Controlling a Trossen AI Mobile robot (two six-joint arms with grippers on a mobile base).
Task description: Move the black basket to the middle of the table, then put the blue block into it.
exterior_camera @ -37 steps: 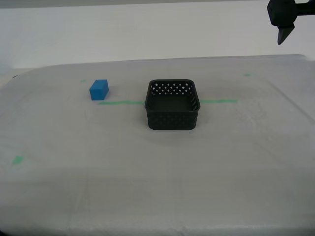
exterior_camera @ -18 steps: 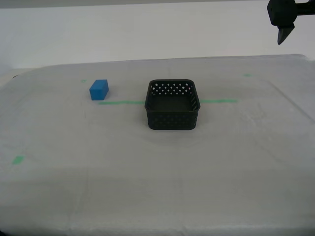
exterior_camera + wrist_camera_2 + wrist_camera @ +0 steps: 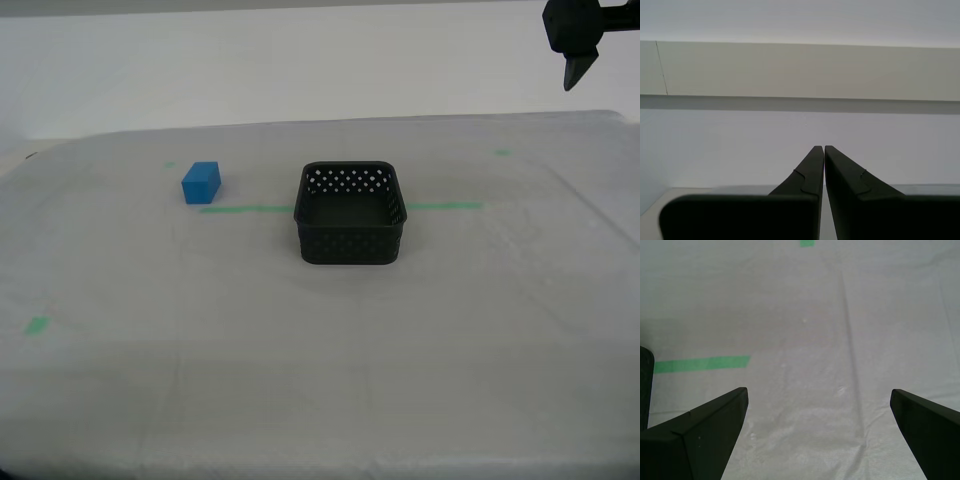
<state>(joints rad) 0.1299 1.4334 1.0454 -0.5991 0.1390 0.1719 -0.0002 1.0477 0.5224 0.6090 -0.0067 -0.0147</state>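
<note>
Now I'm seeing open cloth lying wide along the near edge of the table [image 3: 320, 400].
Farther in, the black basket [image 3: 350, 214] is sitting mid-table holding nothing; the blue block [image 3: 201, 182] is resting apart toward the exterior view's left. My first gripper [image 3: 819, 405] is gaping wide, gripping nothing; my second gripper [image 3: 824, 148] is pinched together, bare.

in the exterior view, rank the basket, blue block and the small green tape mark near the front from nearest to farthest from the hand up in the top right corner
1. The black basket, at the table's middle, is nearest to the hand.
2. The blue block, toward the exterior view's left, comes next.
3. The small green tape mark, near the front at the exterior view's left, is farthest.
</note>
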